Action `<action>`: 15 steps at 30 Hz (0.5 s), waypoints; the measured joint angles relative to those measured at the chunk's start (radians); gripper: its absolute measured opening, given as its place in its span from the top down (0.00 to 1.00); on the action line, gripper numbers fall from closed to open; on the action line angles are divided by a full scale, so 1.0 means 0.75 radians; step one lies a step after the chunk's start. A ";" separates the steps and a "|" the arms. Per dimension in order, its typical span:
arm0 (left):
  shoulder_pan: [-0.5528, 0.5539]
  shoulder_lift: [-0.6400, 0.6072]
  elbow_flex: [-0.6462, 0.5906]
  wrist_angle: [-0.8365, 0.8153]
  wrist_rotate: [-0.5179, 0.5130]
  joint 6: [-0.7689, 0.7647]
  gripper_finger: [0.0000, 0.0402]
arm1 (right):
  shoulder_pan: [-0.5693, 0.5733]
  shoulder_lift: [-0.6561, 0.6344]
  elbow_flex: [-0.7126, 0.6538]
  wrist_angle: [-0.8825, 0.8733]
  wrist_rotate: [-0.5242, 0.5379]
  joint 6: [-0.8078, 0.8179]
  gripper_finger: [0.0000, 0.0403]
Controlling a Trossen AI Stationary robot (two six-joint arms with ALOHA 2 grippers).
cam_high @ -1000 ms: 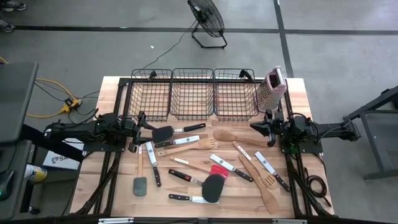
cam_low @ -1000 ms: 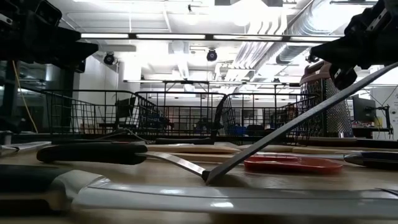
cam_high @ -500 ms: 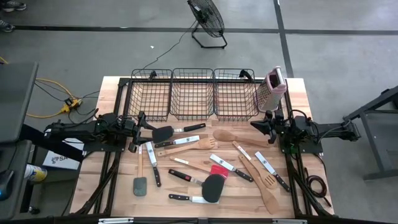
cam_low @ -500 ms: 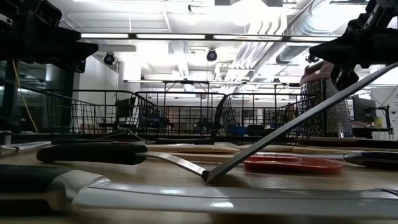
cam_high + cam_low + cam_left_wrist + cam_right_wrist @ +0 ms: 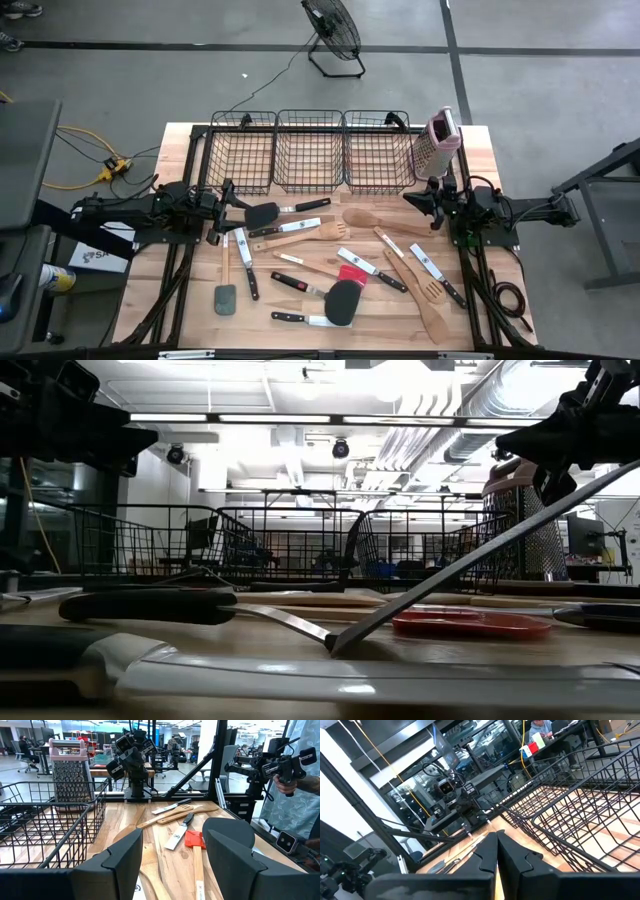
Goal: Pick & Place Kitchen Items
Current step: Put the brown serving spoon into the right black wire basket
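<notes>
The kitchen items lie flat and scattered on the wooden table (image 5: 180, 300) between my two arms. Among them are a black spatula (image 5: 262, 214), a wooden spoon (image 5: 362, 218), a red-headed spatula (image 5: 352, 272), a grey spatula (image 5: 225, 298) and black-handled knives (image 5: 245, 262). My left gripper (image 5: 228, 203) hovers level at the table's left, open, with nothing between its fingers (image 5: 125, 865). My right gripper (image 5: 412, 203) hovers level at the table's right, shut and empty (image 5: 496, 855). In the low view a knife blade (image 5: 380, 680) lies nearest.
Three black wire baskets (image 5: 310, 150) stand in a row along the far edge. The pink-and-white grater (image 5: 440, 140) stands upright at their right end. A person (image 5: 300, 785) stands beyond the table's near edge, holding a device. A fan (image 5: 333, 30) stands on the floor behind.
My right gripper has rolled a little about the line it points along, staying in place and shut. Nothing on the table has moved.
</notes>
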 joint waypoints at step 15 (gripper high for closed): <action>0.000 0.000 0.000 0.000 0.001 0.000 0.47 | 0.000 0.256 0.146 -0.146 0.031 0.011 0.99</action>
